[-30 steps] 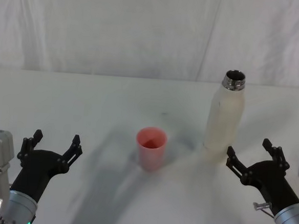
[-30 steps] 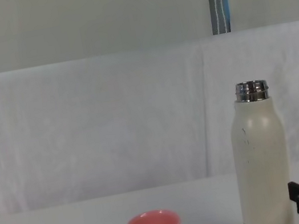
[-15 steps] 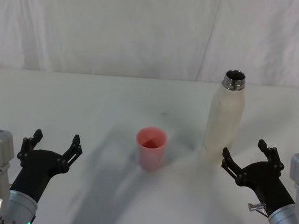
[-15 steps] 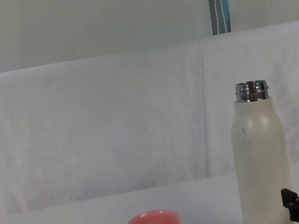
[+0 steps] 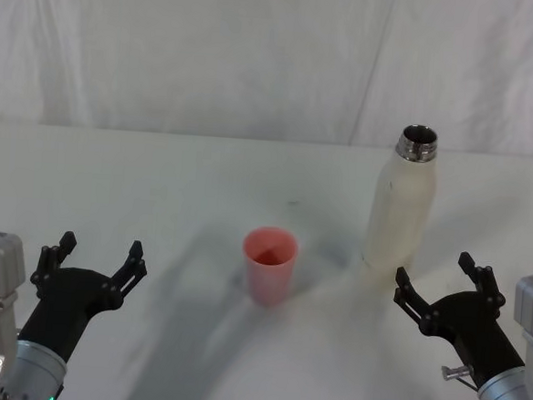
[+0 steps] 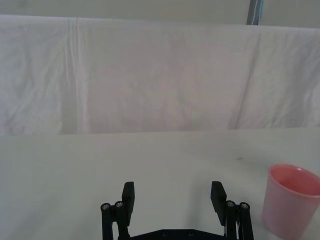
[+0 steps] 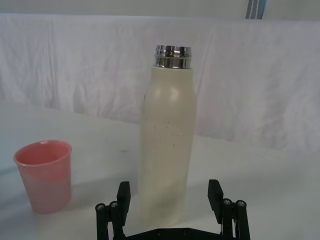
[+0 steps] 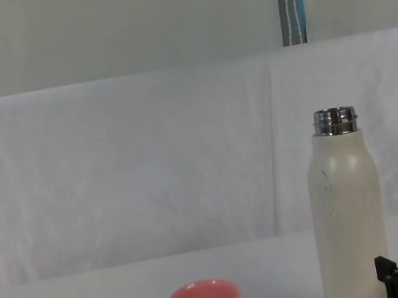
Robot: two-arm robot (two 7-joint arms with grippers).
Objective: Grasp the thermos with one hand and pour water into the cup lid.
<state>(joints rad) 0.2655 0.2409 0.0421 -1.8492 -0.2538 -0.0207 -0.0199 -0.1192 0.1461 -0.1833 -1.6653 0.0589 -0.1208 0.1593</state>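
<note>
Left gripper parked low at table's near left, fingers spread wide, holding nothing. Pink cup lid upright mid-table (mouth up). Cream thermos upright right of it, steel neck uncapped. Right gripper just before thermos base, fingers wide apart, gripping nothing.

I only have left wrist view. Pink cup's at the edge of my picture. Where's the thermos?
Observer: The thermos stands upright on the table, to the robot's right of the cup lid, apart from it.
Operator: Cap on?
Observer: No, its steel neck is open.
Operator: Right tool?
Observer: The right tool is open, just short of the thermos base, not touching.
</note>
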